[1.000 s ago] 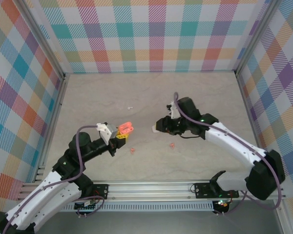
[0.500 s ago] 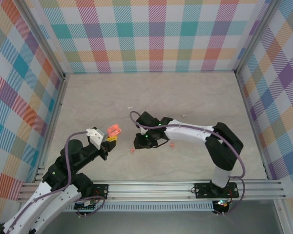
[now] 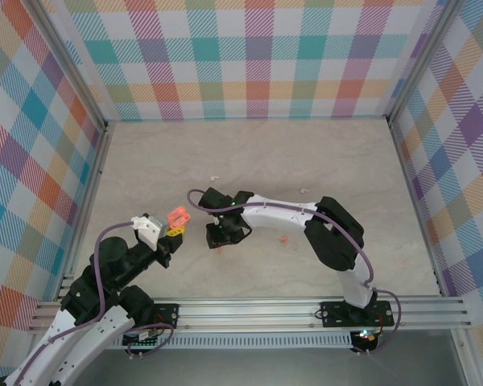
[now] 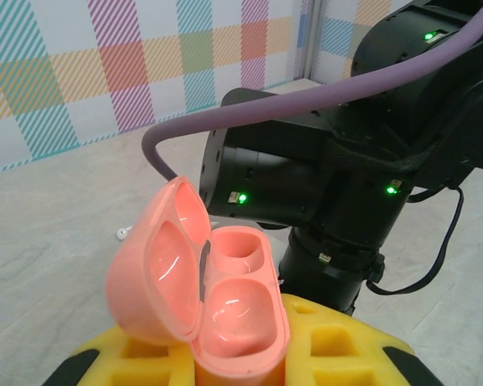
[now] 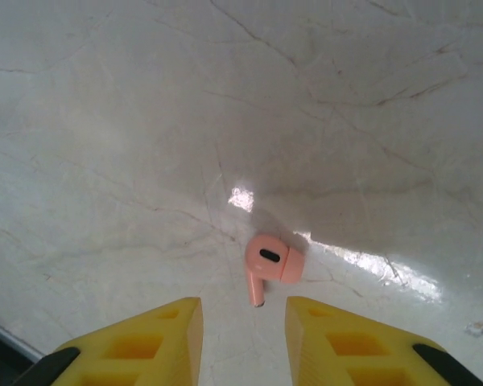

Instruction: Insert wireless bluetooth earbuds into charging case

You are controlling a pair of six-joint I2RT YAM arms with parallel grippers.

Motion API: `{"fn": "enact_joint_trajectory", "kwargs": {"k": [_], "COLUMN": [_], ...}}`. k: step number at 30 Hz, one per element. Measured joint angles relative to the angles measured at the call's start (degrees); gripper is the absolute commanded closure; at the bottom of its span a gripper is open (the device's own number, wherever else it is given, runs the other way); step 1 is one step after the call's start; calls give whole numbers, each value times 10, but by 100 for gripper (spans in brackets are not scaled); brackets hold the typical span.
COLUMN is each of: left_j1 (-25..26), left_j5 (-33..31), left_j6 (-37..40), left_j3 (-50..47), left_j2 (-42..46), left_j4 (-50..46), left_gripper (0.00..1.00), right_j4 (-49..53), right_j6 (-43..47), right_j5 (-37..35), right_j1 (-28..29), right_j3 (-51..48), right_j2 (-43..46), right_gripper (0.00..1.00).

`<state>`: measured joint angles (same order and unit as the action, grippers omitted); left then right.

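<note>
My left gripper [image 3: 175, 228] is shut on a coral-pink charging case [image 3: 178, 215], held upright with its lid swung open to the left. In the left wrist view the case [image 4: 240, 310] shows two bare wells between the yellow fingers [image 4: 338, 346]. My right gripper [image 3: 220, 237] points down just right of the case. Its yellow fingers [image 5: 165, 342] stand open above a coral-pink earbud [image 5: 270, 261] lying on the table, apart from both pads. That earbud [image 3: 219, 248] lies just below the gripper in the top view. A second pink earbud [image 3: 283, 239] lies further right.
Two white earbuds [image 3: 215, 178] [image 3: 306, 190] lie on the marble table [image 3: 346, 153] further back; one of them [image 4: 122, 233] shows behind the case lid. The right arm's black wrist [image 4: 338, 201] hangs close behind the case. Checked walls enclose the table.
The right arm swung left across the table to hover over the pink earbud beside the case. The left arm drew back and left with the open case still held.
</note>
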<state>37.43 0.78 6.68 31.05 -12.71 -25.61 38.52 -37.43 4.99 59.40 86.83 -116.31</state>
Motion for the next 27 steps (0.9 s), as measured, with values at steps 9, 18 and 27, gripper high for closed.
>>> {"fn": "enact_joint_trajectory", "kwargs": {"k": [9, 18, 27], "left_j1": [0, 0, 0], "left_j5": [0, 2, 7], "left_j6": [0, 0, 0], "left_j3": [0, 0, 0], "left_j2": [0, 0, 0], "left_j4": [0, 1, 2], "left_gripper": [90, 89, 88], "right_j4": [45, 54, 58], "right_j6": [5, 2, -2], "right_j5": [-10, -9, 5], "right_j1": [0, 0, 0], "right_j3": [29, 54, 66], "right_j2": [-35, -52, -77], "right_gripper": [59, 58, 59]}}
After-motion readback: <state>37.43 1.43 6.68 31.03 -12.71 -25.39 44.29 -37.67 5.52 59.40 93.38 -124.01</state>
